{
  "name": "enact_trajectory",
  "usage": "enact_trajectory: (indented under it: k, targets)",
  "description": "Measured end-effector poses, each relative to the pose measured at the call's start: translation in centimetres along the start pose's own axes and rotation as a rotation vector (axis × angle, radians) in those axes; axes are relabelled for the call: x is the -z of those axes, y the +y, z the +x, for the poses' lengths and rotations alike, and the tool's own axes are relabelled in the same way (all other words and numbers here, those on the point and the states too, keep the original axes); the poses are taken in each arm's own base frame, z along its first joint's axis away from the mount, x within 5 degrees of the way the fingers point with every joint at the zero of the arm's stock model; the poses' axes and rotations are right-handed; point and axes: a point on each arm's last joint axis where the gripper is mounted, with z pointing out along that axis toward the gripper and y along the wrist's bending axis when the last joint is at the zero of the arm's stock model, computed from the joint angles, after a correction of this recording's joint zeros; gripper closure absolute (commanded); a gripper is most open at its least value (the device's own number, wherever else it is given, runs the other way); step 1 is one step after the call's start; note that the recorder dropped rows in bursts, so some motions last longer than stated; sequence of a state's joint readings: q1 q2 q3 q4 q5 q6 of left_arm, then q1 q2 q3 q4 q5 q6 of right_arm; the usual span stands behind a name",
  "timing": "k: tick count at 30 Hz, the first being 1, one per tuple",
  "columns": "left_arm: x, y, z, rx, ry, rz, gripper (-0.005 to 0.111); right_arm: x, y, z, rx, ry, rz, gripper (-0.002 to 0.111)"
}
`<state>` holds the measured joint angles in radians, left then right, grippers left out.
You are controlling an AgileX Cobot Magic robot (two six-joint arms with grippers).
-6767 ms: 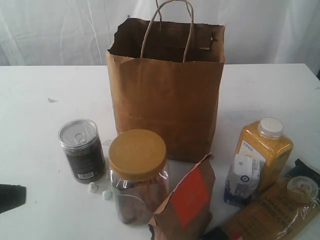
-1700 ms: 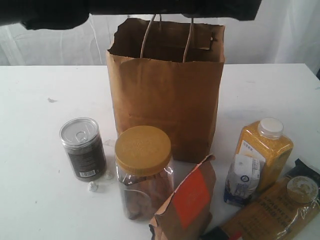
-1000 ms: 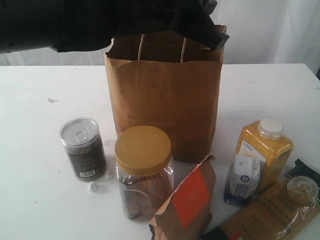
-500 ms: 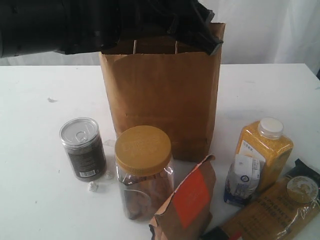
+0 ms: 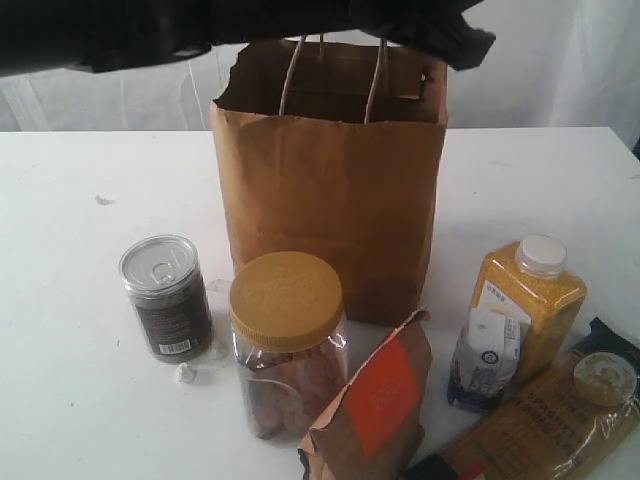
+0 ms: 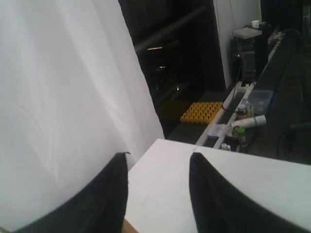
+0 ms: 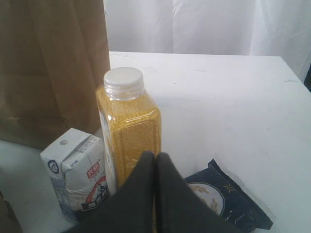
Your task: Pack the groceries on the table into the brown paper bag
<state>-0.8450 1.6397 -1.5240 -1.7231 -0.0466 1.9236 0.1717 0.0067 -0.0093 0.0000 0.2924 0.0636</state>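
over the mouth of the brown paper bag [image 5: 330,190] hangs the left arm [image 5: 150,30], a dark bar coming in from nine o'clock across the top of the exterior view. the bag stands tall and upright mid-table, kraft brown, its top rim ragged, its twisted paper handle [image 5: 376,85] rising behind the arm. and the left gripper [image 6: 158,194]: its two dark fingers [image 6: 109,199] stand apart, only white table [image 5: 80,300] between them, nothing held. a tan sliver sits by one finger; whether that is the bag's rim cannot be told.

around the bag, the groceries are all out on the table. dark can [image 5: 165,298] with its silver pull-tab lid at eight o'clock from the bag, tan-lidded jar [image 5: 288,340] at six, just in front of it. brown pouch [image 5: 372,400] with the orange-red label beside the jar. out at four o'clock, the yellow bottle [image 5: 527,300], the small white-blue carton [image 5: 487,360] against it, the spaghetti packet [image 5: 545,415] lying flat alongside.

right gripper [image 7: 155,189]: fingers [image 7: 143,194] pressed together, empty, with the bottle just beyond their tips, carton to one side, packet to the other.
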Motion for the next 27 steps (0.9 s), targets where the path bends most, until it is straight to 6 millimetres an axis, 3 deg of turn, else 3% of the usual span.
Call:
enact_trajectory:
  k: [9,18,23,27]
  targets:
    - [3.1,-0.1,-4.0,0.013,-0.135,0.056,0.061,0.0,0.0,0.0,0.0,0.0,0.0,0.108]
    - [8.4,2.7,-6.6,0.026,-0.102,-0.249,0.061,0.0,0.0,0.0,0.0,0.0,0.0,0.108]
    - [11.8,3.1,-6.6,0.027,-0.077,-0.339,0.061,0.0,0.0,0.0,0.0,0.0,0.0,0.108]
    - [13.9,2.7,-5.0,0.055,-0.029,-0.37,0.061,0.0,0.0,0.0,0.0,0.0,0.0,0.108]
